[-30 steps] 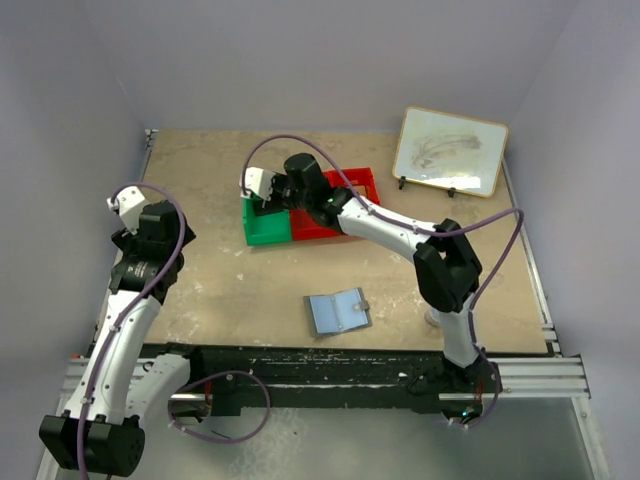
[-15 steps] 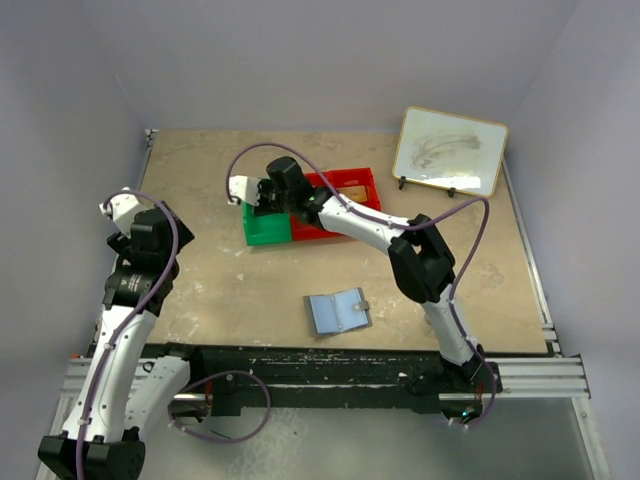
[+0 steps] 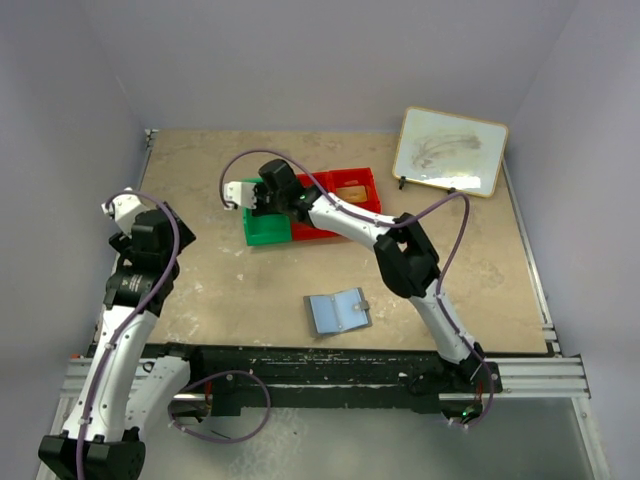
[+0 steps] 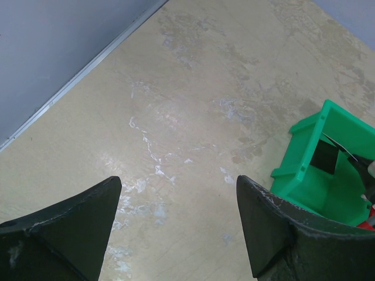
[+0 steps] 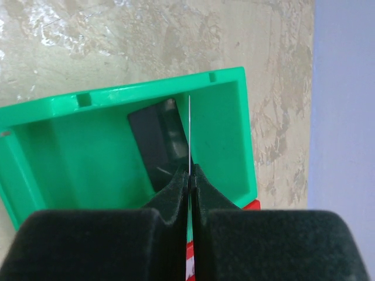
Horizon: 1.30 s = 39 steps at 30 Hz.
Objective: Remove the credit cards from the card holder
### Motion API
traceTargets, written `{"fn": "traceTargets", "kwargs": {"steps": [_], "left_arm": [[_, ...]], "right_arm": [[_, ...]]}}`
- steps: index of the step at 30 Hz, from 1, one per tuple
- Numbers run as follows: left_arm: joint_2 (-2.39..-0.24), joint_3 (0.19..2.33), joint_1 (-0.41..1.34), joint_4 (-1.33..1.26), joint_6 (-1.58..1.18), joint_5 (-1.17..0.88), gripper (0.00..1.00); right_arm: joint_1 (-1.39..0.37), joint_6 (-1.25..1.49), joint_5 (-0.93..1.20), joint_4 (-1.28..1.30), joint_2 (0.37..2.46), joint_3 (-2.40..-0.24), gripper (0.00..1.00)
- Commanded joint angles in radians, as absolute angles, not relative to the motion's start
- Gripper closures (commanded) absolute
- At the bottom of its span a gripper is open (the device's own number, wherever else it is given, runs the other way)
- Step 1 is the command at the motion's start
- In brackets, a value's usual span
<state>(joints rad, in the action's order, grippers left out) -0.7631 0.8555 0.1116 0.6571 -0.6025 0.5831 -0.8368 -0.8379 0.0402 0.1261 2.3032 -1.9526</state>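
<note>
The card holder (image 3: 337,311) lies open on the table near the front edge, its inside pale and shiny. My right gripper (image 5: 190,174) is shut on a thin credit card (image 5: 190,134) seen edge-on, held upright over the green bin (image 5: 228,134). A dark card (image 5: 153,143) lies tilted inside that bin. In the top view the right gripper (image 3: 258,200) hangs over the green bin (image 3: 268,232). My left gripper (image 4: 179,228) is open over bare table at the left, holding nothing; its wrist view also shows the green bin (image 4: 316,175) to the right.
A red bin (image 3: 345,190) adjoins the green one on its right. A framed whiteboard (image 3: 450,150) leans at the back right corner. The side wall runs close to the left arm (image 3: 135,270).
The right gripper has moved down with the card over the green bin. The left arm shifted slightly early on, then stayed still.
</note>
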Motion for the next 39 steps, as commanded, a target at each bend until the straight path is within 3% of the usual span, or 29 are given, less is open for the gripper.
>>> {"fn": "traceTargets", "kwargs": {"steps": [1, 20, 39], "left_arm": [[-0.721, 0.844, 0.106, 0.598, -0.565, 0.556, 0.23], [-0.737, 0.851, 0.106, 0.606, -0.571, 0.573, 0.23], [-0.755, 0.85, 0.106, 0.606, -0.568, 0.554, 0.23]], "right_arm": [[-0.834, -0.863, 0.011, 0.129, 2.35, -2.037, 1.0], [-0.836, -0.958, -0.147, 0.06, 2.485, -2.09, 0.98], [-0.829, -0.9, -0.041, 0.125, 2.437, -2.035, 0.51]]}}
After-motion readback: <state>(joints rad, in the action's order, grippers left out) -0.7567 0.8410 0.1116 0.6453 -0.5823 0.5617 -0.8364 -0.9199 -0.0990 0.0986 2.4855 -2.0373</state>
